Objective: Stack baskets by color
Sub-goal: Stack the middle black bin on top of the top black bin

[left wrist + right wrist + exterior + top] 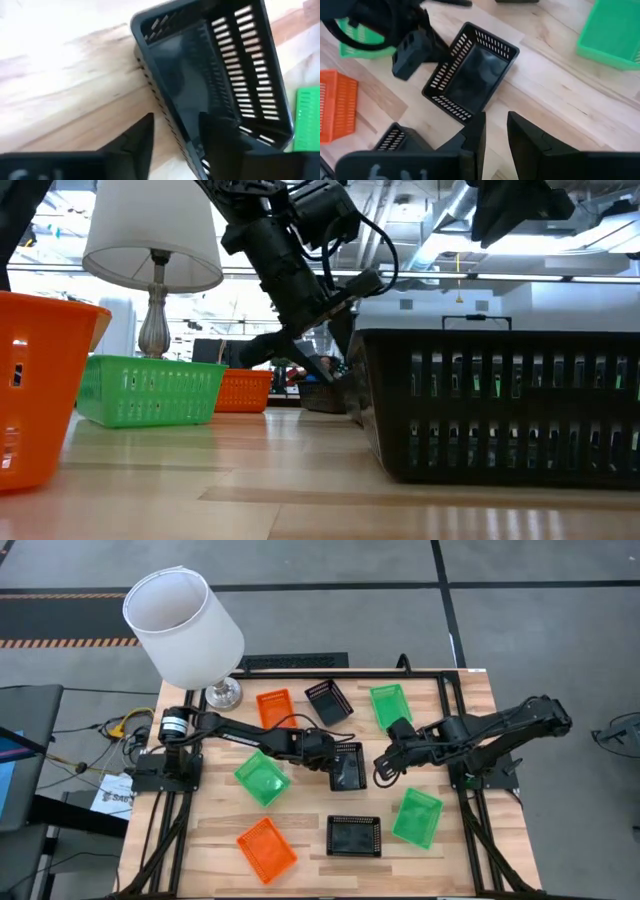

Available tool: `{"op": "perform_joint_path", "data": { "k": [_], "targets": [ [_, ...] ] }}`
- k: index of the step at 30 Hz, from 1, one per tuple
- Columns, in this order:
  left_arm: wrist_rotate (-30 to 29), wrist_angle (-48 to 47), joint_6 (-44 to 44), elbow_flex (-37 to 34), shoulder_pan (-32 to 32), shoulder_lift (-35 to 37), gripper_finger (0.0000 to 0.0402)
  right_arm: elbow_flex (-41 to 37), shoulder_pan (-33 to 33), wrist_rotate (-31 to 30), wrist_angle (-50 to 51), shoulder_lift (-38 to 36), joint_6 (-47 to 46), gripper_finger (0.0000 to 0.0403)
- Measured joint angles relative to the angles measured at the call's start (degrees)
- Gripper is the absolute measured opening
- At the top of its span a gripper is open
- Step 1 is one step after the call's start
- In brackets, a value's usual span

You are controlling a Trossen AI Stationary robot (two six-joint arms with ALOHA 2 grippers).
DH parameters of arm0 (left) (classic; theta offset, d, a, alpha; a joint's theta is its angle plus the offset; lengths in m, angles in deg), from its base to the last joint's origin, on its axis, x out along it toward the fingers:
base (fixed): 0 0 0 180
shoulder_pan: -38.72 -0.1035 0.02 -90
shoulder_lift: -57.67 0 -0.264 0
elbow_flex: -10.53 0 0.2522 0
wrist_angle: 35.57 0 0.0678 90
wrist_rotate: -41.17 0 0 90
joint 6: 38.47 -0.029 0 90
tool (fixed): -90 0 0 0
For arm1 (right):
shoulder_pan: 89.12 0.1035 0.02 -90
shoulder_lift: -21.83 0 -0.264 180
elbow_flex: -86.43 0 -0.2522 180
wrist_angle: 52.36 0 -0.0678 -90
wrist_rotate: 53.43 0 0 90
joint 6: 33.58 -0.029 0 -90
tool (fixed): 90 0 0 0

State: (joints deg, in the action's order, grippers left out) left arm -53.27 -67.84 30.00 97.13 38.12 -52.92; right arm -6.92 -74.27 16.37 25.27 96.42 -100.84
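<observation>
Fingers of my left gripper (175,145) straddle one mesh wall of the black perforated plastic basket (347,766), narrowing on it to lift for stacking; my partly open right gripper (385,762) waits just beside.

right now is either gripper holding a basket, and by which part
The left gripper straddles one wall of the middle black basket, closing on it. The right gripper is partly open and holds nothing.
</observation>
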Motion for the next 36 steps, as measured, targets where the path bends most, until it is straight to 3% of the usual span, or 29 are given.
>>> {"op": "perform_joint_path", "data": {
  "k": [9, 24, 31, 36],
  "targets": [
    [-0.39, -0.16, -2.29, 0.00, -0.04, -0.04, 0.0007, 0.01, 1.29, -0.42, 1.53, 0.00, -0.08, 0.0102],
    [0.22, 2.00, -4.56, 0.83, -2.40, 4.79, 0.0001, 0.01, 2.13, -1.02, 4.78, -0.58, -2.02, 0.0102],
    [-7.14, -1.90, -1.44, 2.58, -7.27, 10.40, 0.0000, 0.01, 5.90, -1.83, 9.47, -3.12, -9.93, 0.0102],
    [-17.98, -5.10, 7.01, 2.58, -12.02, 13.53, 0.0000, 0.01, 9.03, -6.62, 10.97, -4.93, -15.06, 0.0102]
  ]
}}
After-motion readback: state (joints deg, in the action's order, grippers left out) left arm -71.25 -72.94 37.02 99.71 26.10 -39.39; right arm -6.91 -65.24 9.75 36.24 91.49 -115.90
